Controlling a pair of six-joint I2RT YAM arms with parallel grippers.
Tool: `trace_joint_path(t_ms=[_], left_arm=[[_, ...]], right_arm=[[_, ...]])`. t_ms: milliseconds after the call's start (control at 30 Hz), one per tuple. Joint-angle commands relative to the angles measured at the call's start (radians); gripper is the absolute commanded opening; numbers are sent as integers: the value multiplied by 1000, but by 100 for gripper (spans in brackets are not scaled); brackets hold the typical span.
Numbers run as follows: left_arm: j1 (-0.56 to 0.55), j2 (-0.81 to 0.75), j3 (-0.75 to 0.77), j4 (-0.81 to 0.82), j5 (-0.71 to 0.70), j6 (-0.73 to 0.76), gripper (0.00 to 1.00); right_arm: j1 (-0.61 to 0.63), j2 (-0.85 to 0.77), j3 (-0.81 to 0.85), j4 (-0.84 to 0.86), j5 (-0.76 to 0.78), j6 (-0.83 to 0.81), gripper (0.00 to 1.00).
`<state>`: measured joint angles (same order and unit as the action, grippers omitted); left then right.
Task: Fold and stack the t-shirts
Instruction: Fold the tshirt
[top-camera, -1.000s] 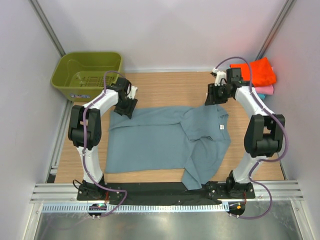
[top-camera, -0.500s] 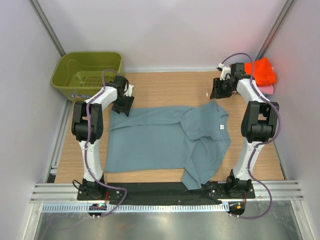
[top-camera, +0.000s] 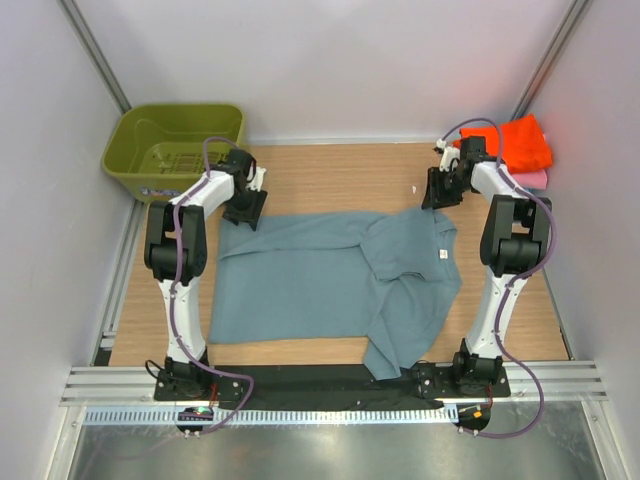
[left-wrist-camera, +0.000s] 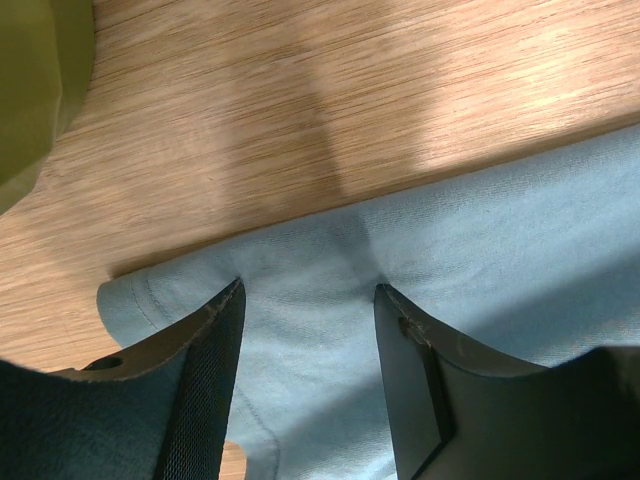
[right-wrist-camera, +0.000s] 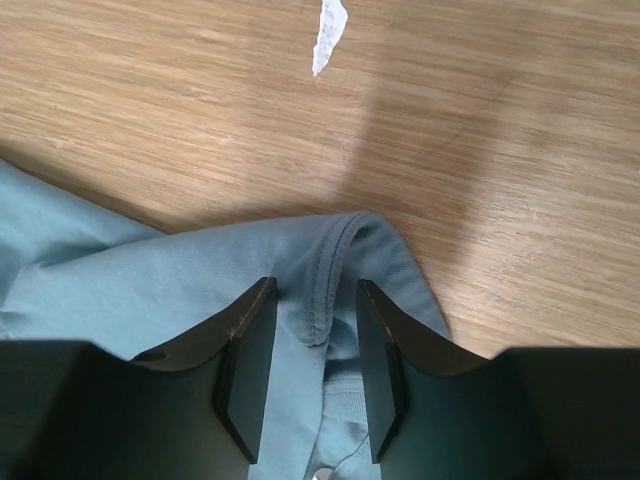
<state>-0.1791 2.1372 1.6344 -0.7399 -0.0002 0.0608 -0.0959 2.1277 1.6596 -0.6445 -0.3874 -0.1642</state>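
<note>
left gripper (left-wrist-camera: 309, 288) and right gripper (right-wrist-camera: 315, 284) have shifted over one blue-grey t-shirt (top-camera: 320, 280).

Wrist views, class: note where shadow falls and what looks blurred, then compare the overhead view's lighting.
Left wrist: a soft shadow band crosses the table and blue-grey t-shirt ahead of the jaws; the olive basket corner is blurred. Right wrist: a curved shadow darkens the wood mid-frame; the white scrap is sharp. Top external: even light, faint shadows.
</note>
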Motion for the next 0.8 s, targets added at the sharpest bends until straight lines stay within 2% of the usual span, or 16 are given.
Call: trace_joint_path(t_ms=[0,33,133,167,433,700,767], left_arm=[[15,18,15,-1,-38,10,56],[13,20,15,-3,-38,10,56],[15,20,16,0,-44,10,55],[15,18,15,0,-46,10,55],[16,12,4,8,-41,1,55],[15,18,10,14,-32,-12,55],[13,18,24,11,-27,-7,54]], right_arm=[[-5,-2,-4,3,-13,-17,41],[-5,-2,-7,0,-14,-20,39],[-10,-17,-27,-3,-11,-26,16],[-13,-31,-35,-4,-10,-24,1],[-99,-123,-132,-18,-7,-14,1],[-128,-164,-187,-10,2,-17,2],[-128,-170,-187,-11,2,-14,13]])
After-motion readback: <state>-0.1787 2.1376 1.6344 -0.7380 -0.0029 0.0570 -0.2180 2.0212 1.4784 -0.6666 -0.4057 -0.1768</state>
